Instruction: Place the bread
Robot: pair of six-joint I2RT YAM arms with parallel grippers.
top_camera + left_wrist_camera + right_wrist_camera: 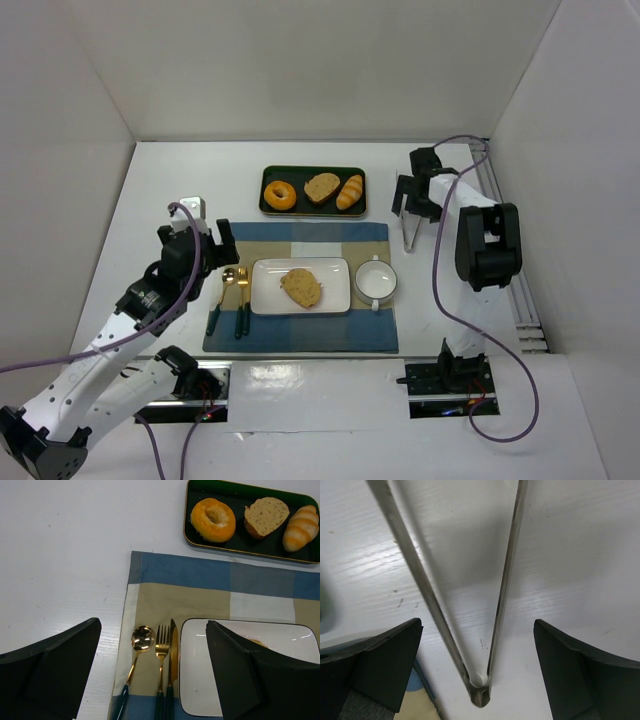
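Note:
The bread (pixel 300 287), a golden-brown toasted slice, lies flat on the white rectangular plate (pixel 268 298) on the placemat. In the left wrist view only a sliver of the bread (pixel 258 642) shows behind one finger. My left gripper (pixel 215 245) (pixel 152 622) hovers open over the gold cutlery (pixel 161 650), holding nothing. Metal tongs (pixel 408 236) (pixel 506 580) lie on the table right of the tray. My right gripper (pixel 410 200) (pixel 478 622) stands open over them, its fingers wide on either side and clear of the tongs' arms.
A dark tray (pixel 312 209) at the back holds a ring donut (pixel 279 194), a paler slice (pixel 321 187) and a croissant roll (pixel 350 191). A white cup (pixel 375 280) stands right of the plate on the blue-and-beige placemat (pixel 300 238). White walls enclose the table.

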